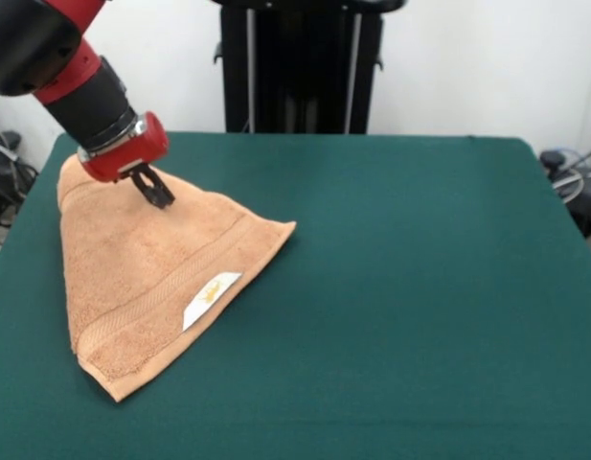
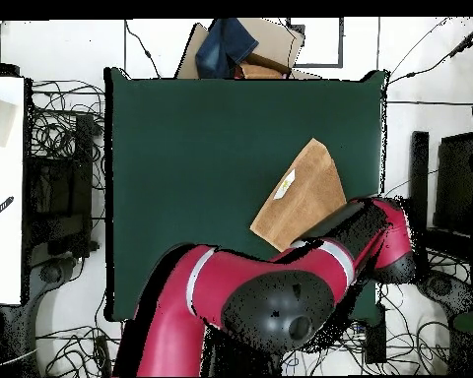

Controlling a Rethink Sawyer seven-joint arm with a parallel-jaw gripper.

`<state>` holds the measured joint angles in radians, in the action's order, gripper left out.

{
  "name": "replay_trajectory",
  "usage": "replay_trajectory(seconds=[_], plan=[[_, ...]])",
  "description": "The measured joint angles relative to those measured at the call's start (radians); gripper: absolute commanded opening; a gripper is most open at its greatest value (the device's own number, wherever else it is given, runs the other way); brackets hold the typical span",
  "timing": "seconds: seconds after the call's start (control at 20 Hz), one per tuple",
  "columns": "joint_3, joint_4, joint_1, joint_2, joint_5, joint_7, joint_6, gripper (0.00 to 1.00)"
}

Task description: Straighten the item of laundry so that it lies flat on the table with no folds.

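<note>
The light orange-tan towel (image 1: 142, 278) lies at the table's left side in the front view, folded over itself into a rough triangle, with its white label (image 1: 211, 299) on top. My gripper (image 1: 159, 194) is down on the towel's upper folded edge, and its dark fingers stand close together, pinching the cloth. The dark green table (image 1: 400, 287) is much larger than the towel. In the overhead view the towel (image 2: 302, 197) lies near the table's right edge and my arm hides the gripper.
My red and black arm (image 2: 280, 285) reaches across the table's (image 2: 201, 148) near side in the overhead view. Cardboard and a blue cloth (image 2: 231, 44) lie beyond the table's far edge. Cables lie on the floor around the table.
</note>
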<state>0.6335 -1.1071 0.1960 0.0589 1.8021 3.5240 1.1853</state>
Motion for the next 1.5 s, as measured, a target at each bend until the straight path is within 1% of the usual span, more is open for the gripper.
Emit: replay_trajectory(seconds=[0.45,0.7,0.95,1.35,1.5], plan=[[-0.001,-0.032,0.017,0.011,-0.081,0.0,-0.031,0.0],[-0.013,-0.032,0.065,0.012,-0.111,0.0,0.017,0.0],[-0.019,-0.032,0.087,0.015,-0.129,0.0,0.04,0.0],[-0.018,-0.036,0.086,0.015,-0.139,0.0,0.039,0.0],[-0.015,-0.069,0.076,0.004,-0.179,-0.012,0.001,0.0]])
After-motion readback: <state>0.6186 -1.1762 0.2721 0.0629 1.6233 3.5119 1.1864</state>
